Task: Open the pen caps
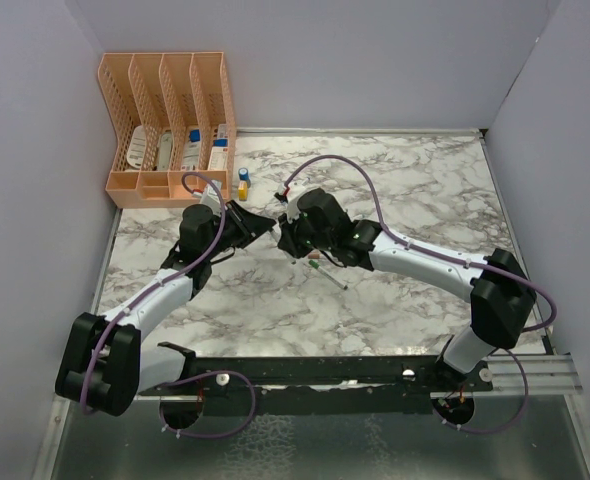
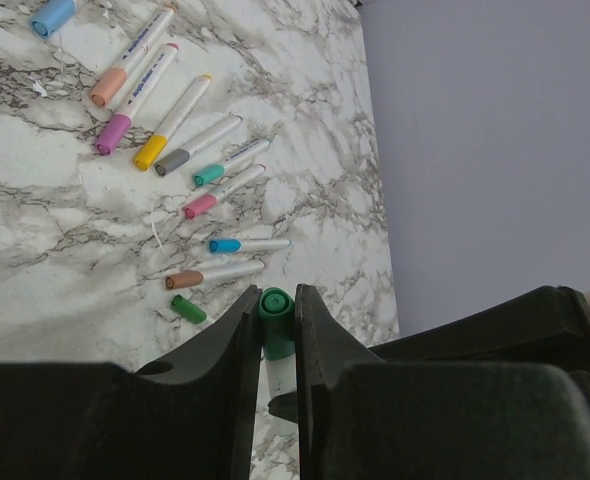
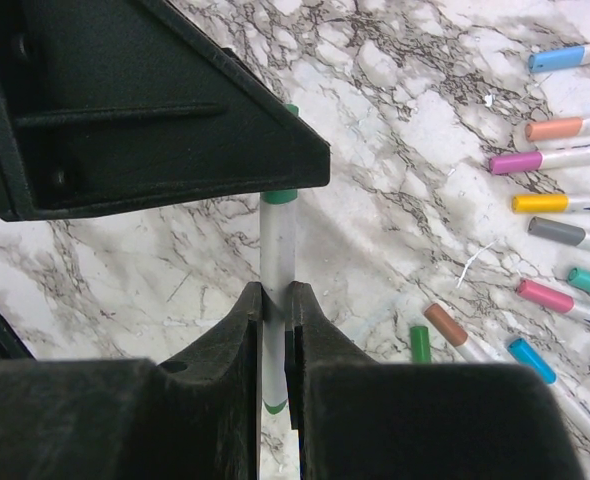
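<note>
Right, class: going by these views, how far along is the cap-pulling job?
Done: no cap is off yet. In hand: the left gripper is shut on a green cap, while the right gripper clamps that pen's white barrel; this cap is not yet off. Left: ten capped pens lie in a row, caps on.

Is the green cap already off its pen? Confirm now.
No: in the right wrist view the green cap sits joined to the white barrel that the right tool clamps.
</note>
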Robot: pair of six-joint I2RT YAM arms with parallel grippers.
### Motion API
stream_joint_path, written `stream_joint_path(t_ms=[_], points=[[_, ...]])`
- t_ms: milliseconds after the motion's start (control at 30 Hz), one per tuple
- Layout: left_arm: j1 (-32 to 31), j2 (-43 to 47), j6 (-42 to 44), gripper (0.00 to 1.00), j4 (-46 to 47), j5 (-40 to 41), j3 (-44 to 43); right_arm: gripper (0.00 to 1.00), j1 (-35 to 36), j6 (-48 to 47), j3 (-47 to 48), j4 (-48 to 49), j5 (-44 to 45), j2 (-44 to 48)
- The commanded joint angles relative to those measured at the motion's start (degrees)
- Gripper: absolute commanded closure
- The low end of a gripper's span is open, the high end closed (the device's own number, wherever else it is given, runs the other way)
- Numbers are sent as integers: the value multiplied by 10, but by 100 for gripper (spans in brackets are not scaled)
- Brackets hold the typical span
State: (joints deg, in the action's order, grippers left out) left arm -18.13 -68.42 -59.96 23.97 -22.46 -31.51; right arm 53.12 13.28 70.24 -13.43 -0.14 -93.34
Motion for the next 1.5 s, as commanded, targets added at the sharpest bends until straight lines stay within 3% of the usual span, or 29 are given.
stream_joint_path(t_ms=[0,67,100,167,267,767,933,1167,1467], points=[[-4,-3,-4,100,19,-3,-16,81,-6,4,20,6,-28,-3],[-6,-3,-6,100,19,-4,-18,54,-7,4,26,2,-35,-6],[-7,-2,-6,100,19,-5,-19,49,-7,4,29,0,-36,-8],[-10,-1,-8,100,19,-5,-21,42,-7,4,36,-4,-37,-14],[-15,-1,-9,100,19,-3,-25,42,-7,4,45,-6,-40,-23],[-22,12,-17,100,19,2,-25,73,-14,6,54,-5,-39,-32],[-24,11,-18,100,19,8,-26,97,-17,7,51,-4,-41,-32],[-20,-8,-9,100,19,74,-47,99,-19,16,2,-15,-43,1],[20,-87,19,100,20,105,-117,99,-19,48,-131,-22,-38,121]])
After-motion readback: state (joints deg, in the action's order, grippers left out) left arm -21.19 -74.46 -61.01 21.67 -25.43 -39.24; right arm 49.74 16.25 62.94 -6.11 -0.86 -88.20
